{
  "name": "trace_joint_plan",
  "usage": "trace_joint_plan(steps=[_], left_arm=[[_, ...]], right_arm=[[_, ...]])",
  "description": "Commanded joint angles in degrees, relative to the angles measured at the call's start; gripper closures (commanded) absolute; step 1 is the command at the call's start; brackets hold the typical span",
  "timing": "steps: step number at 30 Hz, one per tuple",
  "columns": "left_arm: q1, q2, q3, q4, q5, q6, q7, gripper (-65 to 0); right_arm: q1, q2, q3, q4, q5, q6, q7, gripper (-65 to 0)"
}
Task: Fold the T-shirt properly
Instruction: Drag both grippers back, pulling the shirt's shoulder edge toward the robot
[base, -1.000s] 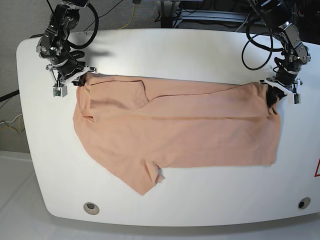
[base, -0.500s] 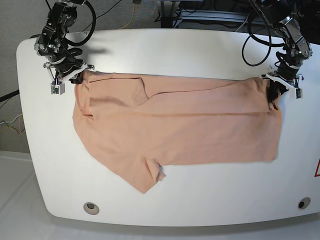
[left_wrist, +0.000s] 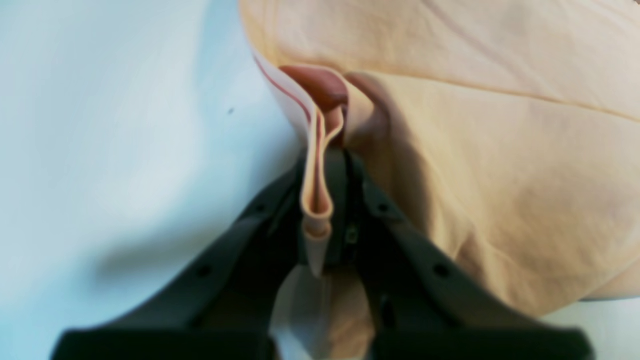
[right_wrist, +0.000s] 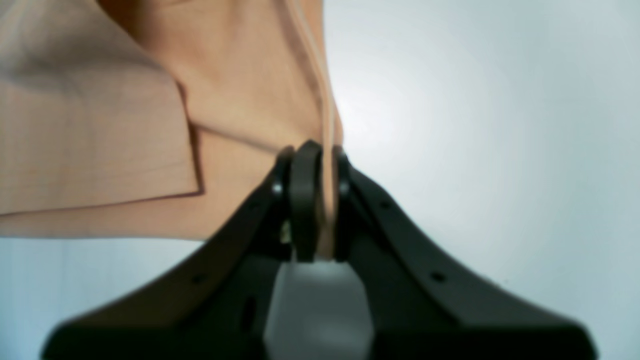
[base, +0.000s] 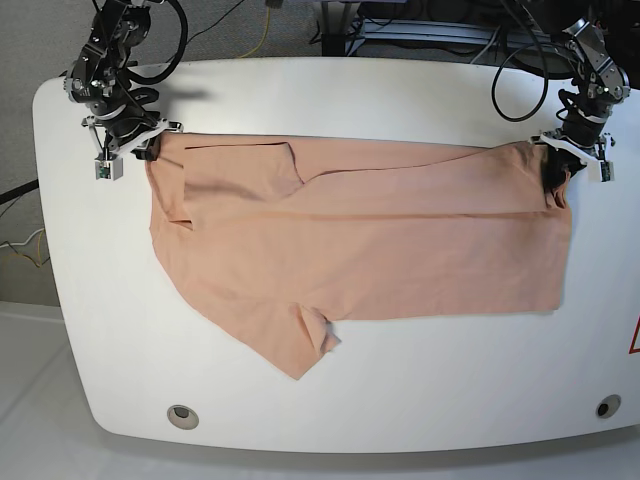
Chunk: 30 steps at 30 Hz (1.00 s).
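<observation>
Risk, near to far: the unheld sleeve and hem of the T-shirt (base: 350, 250), spread on the surface (base: 400, 400) between both jaws, may bunch; left gripper (left_wrist: 325, 200) and right gripper (right_wrist: 320, 200) pinch only thin far-edge folds, liable to slip.

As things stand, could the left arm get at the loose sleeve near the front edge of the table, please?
Probably not right away: the left gripper is shut on the T-shirt at its far corner, across from that sleeve. Nothing lies on the cloth between, but it would have to let go first.
</observation>
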Motion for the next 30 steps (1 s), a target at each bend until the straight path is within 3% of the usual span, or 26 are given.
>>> trace_joint_plan(steps=[1, 30], left_arm=[[1.34, -0.02, -0.02, -0.38, 5.05, 1.23, 6.11, -1.2], [5.12, 1.82, 0.06, -0.47, 5.32, 1.23, 6.02, -1.2]], right_arm=[[-0.47, 0.55, 0.23, 0.58, -1.19, -0.05, -1.23, 0.0], [-3.81, 0.55, 1.20, 0.67, -1.19, -0.05, 0.17, 0.0]])
